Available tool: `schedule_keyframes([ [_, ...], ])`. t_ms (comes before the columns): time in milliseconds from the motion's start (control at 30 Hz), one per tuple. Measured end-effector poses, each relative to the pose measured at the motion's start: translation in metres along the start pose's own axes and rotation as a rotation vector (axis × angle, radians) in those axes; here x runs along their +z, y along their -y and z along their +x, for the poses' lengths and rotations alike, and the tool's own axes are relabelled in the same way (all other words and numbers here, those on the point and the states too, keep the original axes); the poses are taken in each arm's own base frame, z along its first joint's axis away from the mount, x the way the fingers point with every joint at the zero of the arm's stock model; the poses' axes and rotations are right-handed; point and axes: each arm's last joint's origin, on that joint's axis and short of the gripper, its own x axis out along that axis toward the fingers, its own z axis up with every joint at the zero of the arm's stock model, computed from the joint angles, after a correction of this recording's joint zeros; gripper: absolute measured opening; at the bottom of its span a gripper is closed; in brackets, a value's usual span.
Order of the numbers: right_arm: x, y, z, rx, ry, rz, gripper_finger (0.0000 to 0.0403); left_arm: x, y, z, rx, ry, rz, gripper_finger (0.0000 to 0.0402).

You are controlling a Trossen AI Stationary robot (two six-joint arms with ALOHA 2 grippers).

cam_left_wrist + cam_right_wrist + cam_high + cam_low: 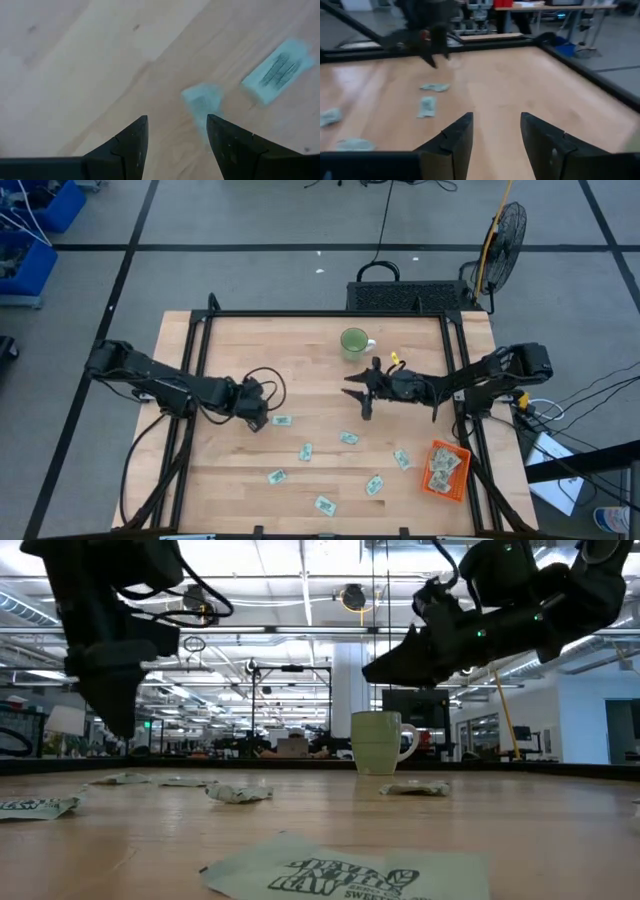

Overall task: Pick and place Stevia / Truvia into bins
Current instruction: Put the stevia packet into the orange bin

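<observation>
While the left gripper (176, 137) hovers spread over a sachet (201, 101), the right gripper (496, 131) fingers stand apart, empty.

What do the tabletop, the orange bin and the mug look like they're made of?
Tabletop: pale wood, smooth, with visible plank seams and grain. Orange bin: probably plastic, going by its bright uniform colour and thin walls. Mug: likely glazed ceramic, pale green with a faint sheen, though the look leaves it open.

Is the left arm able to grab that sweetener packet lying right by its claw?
Probably yes. The left gripper stands open above bare table, the nearest sachet lies flat just beside it, and nothing sits between them.
</observation>
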Motion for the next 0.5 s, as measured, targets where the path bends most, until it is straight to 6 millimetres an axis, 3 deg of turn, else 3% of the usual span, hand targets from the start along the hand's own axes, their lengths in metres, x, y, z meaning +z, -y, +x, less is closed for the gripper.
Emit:
schedule_keyframes([
  [100,0.007,0.013,0.006,-0.050,0.029,-0.024,0.0156,0.000,0.001,0.002,0.004,0.000,0.023,0.0207],
  [267,0.026,0.033,0.011,-0.121,0.122,-0.028,0.0156,0.001,0.012,0.000,-0.136,-0.018,-0.032,0.0207],
  [500,0.053,0.039,0.022,0.013,0.209,-0.085,0.0155,-0.002,0.026,0.008,-0.135,0.032,-0.005,0.0207],
])
